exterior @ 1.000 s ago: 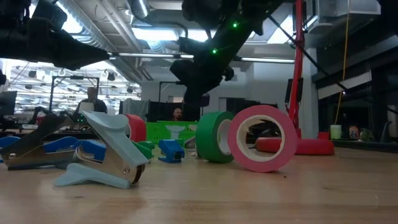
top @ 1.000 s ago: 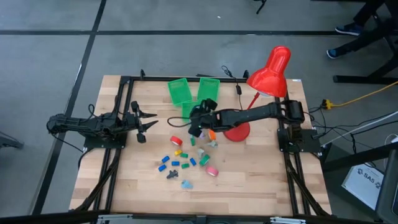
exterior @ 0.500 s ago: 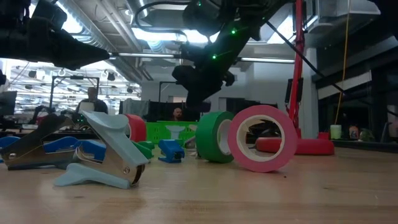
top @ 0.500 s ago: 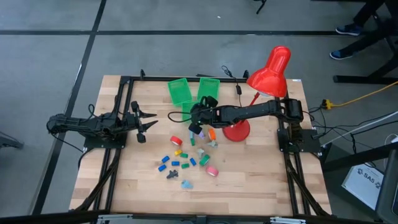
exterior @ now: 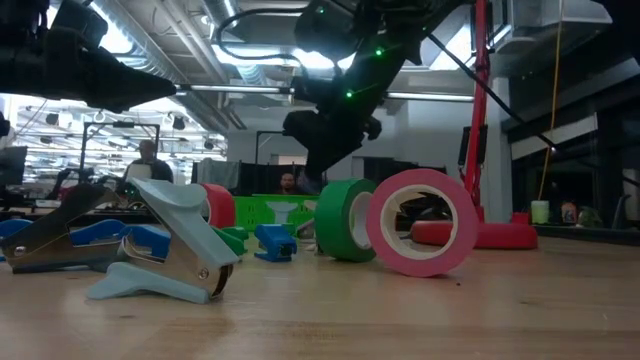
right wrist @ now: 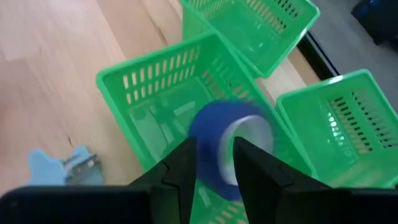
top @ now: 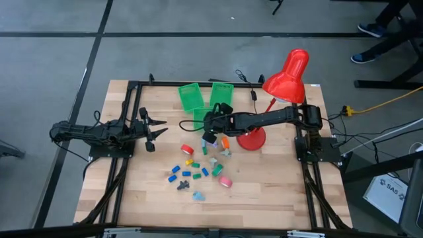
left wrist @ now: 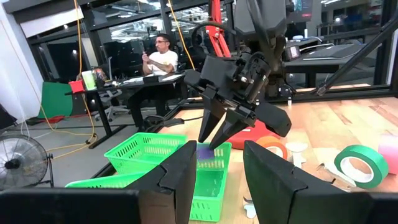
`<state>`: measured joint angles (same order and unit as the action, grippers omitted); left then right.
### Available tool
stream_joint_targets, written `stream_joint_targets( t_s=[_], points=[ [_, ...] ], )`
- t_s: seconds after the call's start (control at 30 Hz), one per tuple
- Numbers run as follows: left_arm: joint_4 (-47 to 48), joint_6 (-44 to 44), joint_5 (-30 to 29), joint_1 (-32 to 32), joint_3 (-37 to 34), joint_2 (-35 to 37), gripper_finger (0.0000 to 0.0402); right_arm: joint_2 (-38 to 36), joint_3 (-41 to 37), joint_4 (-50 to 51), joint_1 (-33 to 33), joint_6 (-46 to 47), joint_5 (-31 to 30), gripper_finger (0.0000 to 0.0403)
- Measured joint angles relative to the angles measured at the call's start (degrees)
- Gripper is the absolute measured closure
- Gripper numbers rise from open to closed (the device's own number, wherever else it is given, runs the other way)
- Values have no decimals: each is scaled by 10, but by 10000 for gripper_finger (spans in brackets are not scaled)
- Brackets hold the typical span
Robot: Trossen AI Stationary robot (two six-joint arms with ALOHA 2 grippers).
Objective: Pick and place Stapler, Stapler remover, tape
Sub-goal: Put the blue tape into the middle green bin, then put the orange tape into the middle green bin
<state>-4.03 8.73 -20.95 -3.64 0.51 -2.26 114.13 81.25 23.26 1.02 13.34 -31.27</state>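
blue tape roll [right wrist: 227, 146] sits just past the right gripper [right wrist: 211, 163], over the nearest green basket [right wrist: 134, 78]. fingers are narrowly apart, w/ the roll at their tips; can't tell if it's pinched or already let go. from above, that gripper [top: 210, 134] hangs at the near edge of the basket cluster [top: 192, 97], far-centre of the table [top: 264, 192].

step in hand, i'd judge: dropping this roll into the basket. next move calls for spreading the fingers wider, lifting clear of the mesh wall w/o snagging, then going back to the pile.

other stuff waits near-centre: red roll [top: 187, 149], pink roll [top: 226, 181], small coloured blocks [top: 188, 162]. low view shows a green roll [exterior: 344, 220] and a pale claw-like stapler remover [exterior: 165, 245] up close.

left gripper [top: 151, 131] idles far left, well apart, fingers [left wrist: 180, 180] narrow, holding nothing.
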Motion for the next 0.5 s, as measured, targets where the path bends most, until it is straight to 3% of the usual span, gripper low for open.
stream_joint_targets(
  t_s=[0.33, 0.5],
  points=[
    [0, 0, 0, 0, 0, 0, 274, -2, 0, 26, 0, 12, 1, 292],
    [0, 0, 0, 0, 0, 0, 274, -13, 0, 27, -4, -10, 39, 292]
  ],
)
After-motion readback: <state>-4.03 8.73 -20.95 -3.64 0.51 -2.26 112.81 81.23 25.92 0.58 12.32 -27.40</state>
